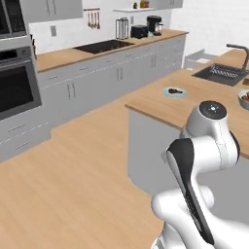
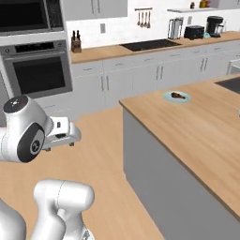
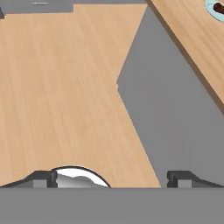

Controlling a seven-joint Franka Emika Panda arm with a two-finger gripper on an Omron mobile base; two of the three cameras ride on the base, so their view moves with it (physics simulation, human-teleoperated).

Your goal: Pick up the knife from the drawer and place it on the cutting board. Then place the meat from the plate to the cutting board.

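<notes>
Jaws (image 3: 111, 178) wide open, nothing between them; in hand view the two dark finger tips (image 3: 183, 178) sit far apart at the bottom, looking down at the wood floor (image 3: 61, 96) and the grey side wall of the island. Hand hangs over the floor, beside the island, well apart from the table top.

Plate (image 2: 176, 97), pale blue-green, sits on the island table (image 2: 206, 126) near its far-left corner. Meat (image 2: 177, 95), small reddish-brown chunk, lies on the plate. Same plate (image 1: 174, 92) with meat (image 1: 175, 90) in left base view, toward the island's near edge; plate edge (image 3: 215, 8) just peeks in at hand view's top right corner.

Sink (image 1: 220, 74) set into the island farther back, faucet behind it. Pale bowl with fruit (image 1: 244, 97) at the right edge of left base view, well apart from the plate.

A pale drawer (image 1: 200, 58) stands pulled open beyond the island near the sink; its inside cannot be made out, so knife location cannot tell. Cutting board cannot tell either.

Back wall: oven (image 2: 40, 72) at left, knife block set (image 2: 75, 43) on the back table, cooktop (image 2: 149, 45), toaster (image 2: 193, 32), coffee machine (image 2: 214, 25).
</notes>
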